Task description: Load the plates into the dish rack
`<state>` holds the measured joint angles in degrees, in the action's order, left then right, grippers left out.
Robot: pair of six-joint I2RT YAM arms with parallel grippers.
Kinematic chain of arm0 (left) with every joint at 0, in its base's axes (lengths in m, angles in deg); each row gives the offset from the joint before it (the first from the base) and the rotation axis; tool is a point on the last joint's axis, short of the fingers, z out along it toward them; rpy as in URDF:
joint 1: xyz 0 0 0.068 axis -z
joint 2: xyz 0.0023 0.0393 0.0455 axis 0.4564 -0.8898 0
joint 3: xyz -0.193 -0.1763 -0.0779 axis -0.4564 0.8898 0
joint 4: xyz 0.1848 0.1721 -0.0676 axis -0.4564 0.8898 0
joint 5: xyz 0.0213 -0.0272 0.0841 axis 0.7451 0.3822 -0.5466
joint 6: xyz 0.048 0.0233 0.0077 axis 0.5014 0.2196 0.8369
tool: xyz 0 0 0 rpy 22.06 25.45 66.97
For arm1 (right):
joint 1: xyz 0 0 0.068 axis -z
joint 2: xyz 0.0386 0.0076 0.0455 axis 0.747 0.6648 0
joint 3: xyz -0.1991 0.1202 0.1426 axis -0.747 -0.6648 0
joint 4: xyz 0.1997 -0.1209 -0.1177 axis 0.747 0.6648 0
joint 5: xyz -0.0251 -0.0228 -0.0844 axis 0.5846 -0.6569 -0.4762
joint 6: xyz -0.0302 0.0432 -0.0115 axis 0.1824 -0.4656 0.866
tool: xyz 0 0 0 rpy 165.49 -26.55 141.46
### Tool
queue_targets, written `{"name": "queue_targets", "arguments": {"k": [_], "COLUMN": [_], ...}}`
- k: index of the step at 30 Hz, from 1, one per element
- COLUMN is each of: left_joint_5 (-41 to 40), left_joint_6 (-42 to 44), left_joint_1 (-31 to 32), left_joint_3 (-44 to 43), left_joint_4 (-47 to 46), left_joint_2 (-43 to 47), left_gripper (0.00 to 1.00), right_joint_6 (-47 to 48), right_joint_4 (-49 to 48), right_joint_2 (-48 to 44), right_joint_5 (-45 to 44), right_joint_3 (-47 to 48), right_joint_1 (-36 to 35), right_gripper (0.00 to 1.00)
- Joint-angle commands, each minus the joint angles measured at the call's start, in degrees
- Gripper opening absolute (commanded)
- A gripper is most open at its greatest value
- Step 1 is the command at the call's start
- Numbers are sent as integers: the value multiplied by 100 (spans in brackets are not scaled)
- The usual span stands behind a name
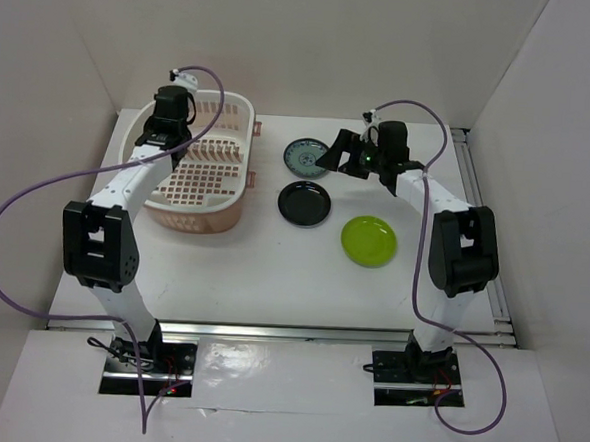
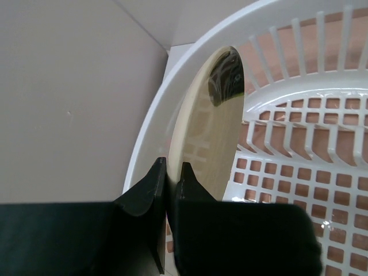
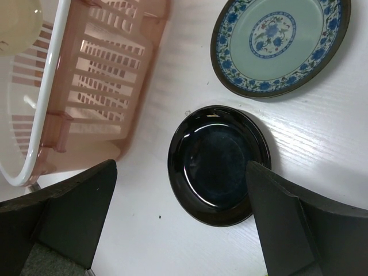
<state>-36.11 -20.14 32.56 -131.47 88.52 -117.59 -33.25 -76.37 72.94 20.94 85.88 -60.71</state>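
Observation:
My left gripper (image 1: 168, 138) (image 2: 171, 172) is shut on the rim of the cream plate (image 2: 213, 132) and holds it on edge inside the pale pink dish rack (image 1: 232, 112) (image 2: 299, 121), near its left rim. My right gripper (image 1: 337, 155) (image 3: 181, 167) is open and empty, hovering above the glossy black plate (image 1: 304, 203) (image 3: 218, 164). The teal patterned plate (image 1: 304, 158) (image 3: 279, 43) lies flat behind the black one. The lime green plate (image 1: 369, 241) lies flat to the right front. The cream plate also shows in the right wrist view (image 3: 17, 23), over the rack (image 3: 86, 86).
White walls close the table at the back and on both sides. The rack's divider prongs (image 1: 214, 151) stand in a row in its middle. A metal rail (image 1: 482, 192) runs along the table's right edge.

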Motion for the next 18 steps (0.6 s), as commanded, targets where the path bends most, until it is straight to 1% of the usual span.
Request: {"name": "queue_targets", "arguments": {"k": [1,4,6,10,18], "left_joint_5": [-70,1,1,114,37], "left_joint_6": [-43,-114,-62,-184,-246], "left_joint_1": [-215,-268,-268,-268,-268], "left_joint_3": [-88,-141,-88,-88,-255], "left_joint_4": [-578,-507,-639,-578,-525], "left_joint_2": [242,137,137,-91,-539], "left_gripper": [0,0,0,0,0], "right_joint_6": [63,63,115,168,221], "right_joint_4": [-32,-32,-32,179,232], "right_joint_2": [46,99,99,152,257], "right_joint_5": [108,108,160,99,99], "right_joint_3": [246,246,308,431,607], "right_joint_1": [-54,-54,-54,-54,-54], "right_gripper": [100,100,100,100,100]}}
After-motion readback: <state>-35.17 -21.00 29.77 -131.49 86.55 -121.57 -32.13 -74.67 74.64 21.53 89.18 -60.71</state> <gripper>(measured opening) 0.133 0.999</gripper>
